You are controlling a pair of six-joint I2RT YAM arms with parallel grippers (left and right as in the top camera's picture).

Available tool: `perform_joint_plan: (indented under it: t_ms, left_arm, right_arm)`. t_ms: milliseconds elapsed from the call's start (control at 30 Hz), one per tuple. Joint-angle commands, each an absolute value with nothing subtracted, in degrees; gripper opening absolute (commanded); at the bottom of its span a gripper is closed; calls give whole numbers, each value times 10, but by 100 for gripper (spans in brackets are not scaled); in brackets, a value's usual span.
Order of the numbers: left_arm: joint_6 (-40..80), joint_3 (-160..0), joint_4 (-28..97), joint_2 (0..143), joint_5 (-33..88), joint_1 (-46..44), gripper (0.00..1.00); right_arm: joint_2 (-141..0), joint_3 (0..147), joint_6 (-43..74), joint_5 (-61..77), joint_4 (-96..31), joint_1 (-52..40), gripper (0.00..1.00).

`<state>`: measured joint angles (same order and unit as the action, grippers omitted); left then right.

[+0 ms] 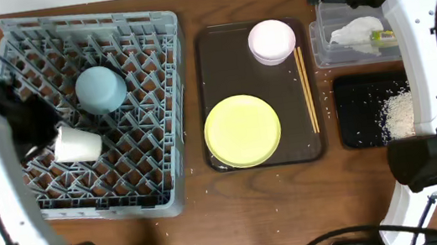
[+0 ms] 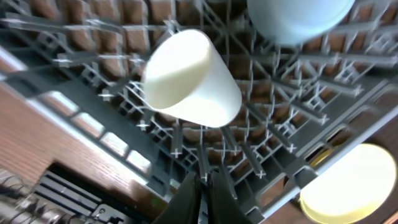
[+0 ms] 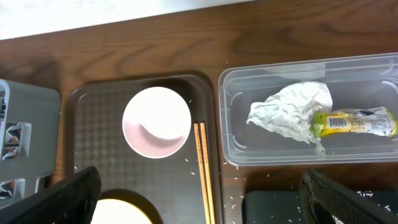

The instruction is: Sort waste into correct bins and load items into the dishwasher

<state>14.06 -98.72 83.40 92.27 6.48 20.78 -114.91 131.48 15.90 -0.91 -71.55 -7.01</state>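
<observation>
The grey dishwasher rack [image 1: 136, 44] holds an upturned light blue bowl [image 1: 101, 89] and a cream cup [image 1: 77, 143] lying on its side. My left gripper [image 2: 202, 186] is shut and empty, just short of the cup [image 2: 189, 78] over the rack's edge. On the brown tray [image 1: 219, 63] rest the yellow plate [image 1: 242, 130], the pink bowl [image 1: 272, 40] and the chopsticks [image 1: 307, 90]. High over the chopsticks [image 3: 204, 174] hangs my right gripper [image 3: 205, 205], open and empty. The crumpled tissue [image 3: 289, 112] and yellow-green wrapper [image 3: 354, 122] lie in the clear tub [image 3: 227, 118].
A black tray [image 1: 357, 113] with a heap of rice [image 1: 399, 113] sits in front of the clear tub. Loose rice grains dot the brown tray and the wooden table [image 1: 206, 217]. The right arm's white links [image 1: 420, 45] cross over the bins.
</observation>
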Motion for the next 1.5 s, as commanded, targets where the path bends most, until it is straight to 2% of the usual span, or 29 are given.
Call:
perform_joint_plan:
  t_ms: [0, 600, 800, 1067, 1200, 1267, 1367, 1400, 1467]
  left_arm:
    - [128, -937, 814, 941, 50, 207, 8]
    - [128, -803, 669, 956, 46, 235, 8]
    - [151, -801, 637, 956, -8, 235, 8]
    - [151, -827, 658, 950, -15, 236, 8]
    - [151, -850, 672, 922, 26, 236, 8]
    - [150, -853, 665, 898, 112, 236, 15]
    - [150, -853, 645, 874, 273, 230, 53]
    - [150, -853, 634, 870, 315, 225, 59]
    - [135, -853, 601, 868, 371, 204, 62]
  right_arm:
    - [-1151, 1315, 163, -11, -716, -76, 99]
    - [-1151, 1315, 163, -11, -716, -76, 99]
    - [-1151, 1315, 163, -11, -716, -76, 99]
    - [-1151, 1315, 163, -11, -716, -76, 99]
    - [-1151, 1315, 163, -11, -716, -76, 99]
    - [-1151, 1315, 163, -11, -716, -76, 99]
    - [-1151, 1315, 163, -11, -716, -76, 99]
    - [-1151, 1315, 163, -11, -716, -76, 99]
    - [-1151, 1315, 163, -11, -716, -76, 99]
